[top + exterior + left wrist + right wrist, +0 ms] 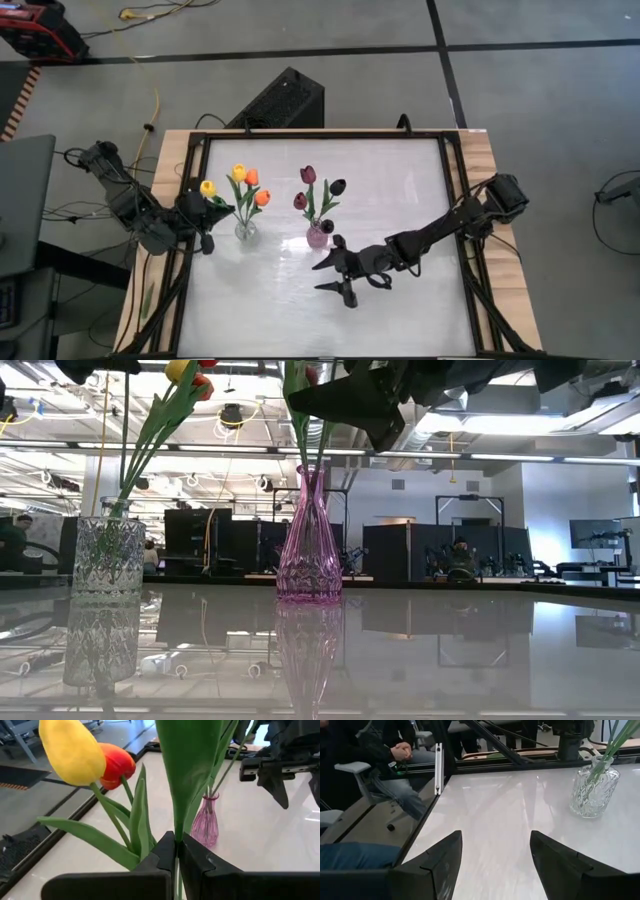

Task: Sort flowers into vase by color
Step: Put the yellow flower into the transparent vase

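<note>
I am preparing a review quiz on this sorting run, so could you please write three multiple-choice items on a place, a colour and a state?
1. Where does the pink vase stand relative to the clear vase?
A. nearer the right arm
B. nearer the left arm
C. off the table

2. What colour is the tulip held by the left gripper?
A. maroon
B. yellow
C. white

3. The right gripper is:
A. shut on a vase
B. shut on a stem
C. open, empty

Answers: A, the high view shows it; B, the high view shows its head; C, its fingers stand apart.

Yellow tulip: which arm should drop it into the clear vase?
Left. The left gripper is shut on the yellow tulip beside the clear vase; the right gripper is open, empty.
</note>
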### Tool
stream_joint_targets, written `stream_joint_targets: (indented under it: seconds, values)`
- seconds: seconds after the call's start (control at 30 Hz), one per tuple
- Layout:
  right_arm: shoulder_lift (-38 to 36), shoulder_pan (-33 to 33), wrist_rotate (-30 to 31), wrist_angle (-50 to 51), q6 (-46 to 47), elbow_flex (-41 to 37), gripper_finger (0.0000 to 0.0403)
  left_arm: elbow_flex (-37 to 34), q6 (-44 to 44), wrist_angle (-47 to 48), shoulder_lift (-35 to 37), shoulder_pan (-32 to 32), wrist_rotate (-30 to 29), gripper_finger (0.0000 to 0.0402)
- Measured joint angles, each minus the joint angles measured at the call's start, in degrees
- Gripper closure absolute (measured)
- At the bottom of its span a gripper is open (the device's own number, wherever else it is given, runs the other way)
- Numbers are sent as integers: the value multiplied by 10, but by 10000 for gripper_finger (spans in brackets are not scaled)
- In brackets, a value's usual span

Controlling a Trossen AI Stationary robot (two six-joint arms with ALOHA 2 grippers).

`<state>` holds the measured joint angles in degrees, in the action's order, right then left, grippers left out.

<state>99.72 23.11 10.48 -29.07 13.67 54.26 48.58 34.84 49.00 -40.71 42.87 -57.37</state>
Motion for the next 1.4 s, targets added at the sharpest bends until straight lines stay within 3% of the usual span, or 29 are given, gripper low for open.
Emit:
stream_joint_targets:
  seconds: [0.27,0.67,0.93,1.17,1.4]
  values:
    - [0,2,0,1,0,0,143,-2,61,48,-2,0,-1,401]
    - [0,5,0,4,-2,0,143,-83,162,32,-6,0,5,401]
    - [0,5,0,4,-2,0,143,-103,151,6,-5,0,14,356]
    - [-11,5,-14,45,3,1,143,-102,161,6,-5,0,75,277]
    - [-72,9,-15,130,21,1,143,-71,231,13,-5,0,214,230]
